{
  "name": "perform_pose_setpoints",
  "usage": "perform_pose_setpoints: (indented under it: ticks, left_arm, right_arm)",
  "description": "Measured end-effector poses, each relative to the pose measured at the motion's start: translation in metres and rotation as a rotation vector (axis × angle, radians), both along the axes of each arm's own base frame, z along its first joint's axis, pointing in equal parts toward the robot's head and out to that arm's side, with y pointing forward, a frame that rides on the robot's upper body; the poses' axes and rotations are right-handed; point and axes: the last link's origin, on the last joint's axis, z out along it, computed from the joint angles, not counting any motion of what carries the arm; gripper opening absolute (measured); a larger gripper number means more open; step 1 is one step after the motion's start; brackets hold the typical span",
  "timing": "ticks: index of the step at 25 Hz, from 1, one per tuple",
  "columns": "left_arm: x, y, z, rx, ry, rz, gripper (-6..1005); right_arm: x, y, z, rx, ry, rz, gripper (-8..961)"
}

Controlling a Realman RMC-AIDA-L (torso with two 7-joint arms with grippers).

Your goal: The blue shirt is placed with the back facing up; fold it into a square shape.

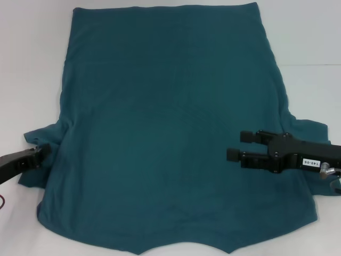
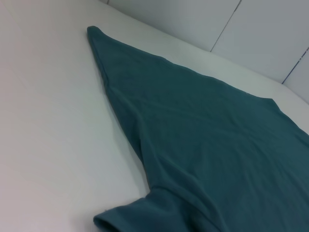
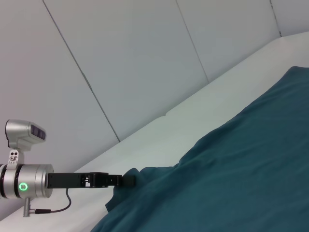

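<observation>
Head view: the large dark teal-blue soft-fabric short-sleeved shirt (image 1: 170,128) lies spread flat, plain side up, over most of the white worktop (image 1: 32,64), its near edge just inside the frame. The right pincer (image 1: 237,145) hangs over the shirt's right part near the sleeve, its two black fingers (image 1: 250,136) apart with fabric visible between them, holding nothing. The left pincer (image 1: 47,151) sits at the shirt's left sleeve edge; whether its fingers stand apart or together cannot be told here. Right wrist view adds what the head view lacks: the left pincer (image 3: 126,180) seen from across the shirt (image 3: 231,179), its black tip touching the bunched sleeve fabric, with a silver arm joint showing a green light (image 3: 22,186) behind it and a grey panelled wall (image 3: 135,63) beyond; its grip is still hard to make out. Left wrist view shows only the shirt (image 2: 207,145) on the worktop (image 2: 53,135) with a rolled sleeve hem; no fingers appear.
</observation>
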Motion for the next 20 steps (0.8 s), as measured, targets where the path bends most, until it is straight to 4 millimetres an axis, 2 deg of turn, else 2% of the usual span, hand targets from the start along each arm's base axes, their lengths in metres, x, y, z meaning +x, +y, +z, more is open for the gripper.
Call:
perform_pose_setpoints:
  ticks: [8,20]
  left_arm:
    - [-0.002,0.007,0.008,0.021,0.028,0.009,3]
    - [-0.011,0.026,0.034,0.093,0.143,0.052,3]
  right_arm:
    - [0.001,0.001,-0.004,0.002,0.010,-0.019,909]
    - [0.000,0.003,-0.008,0.009,0.031,-0.041,908]
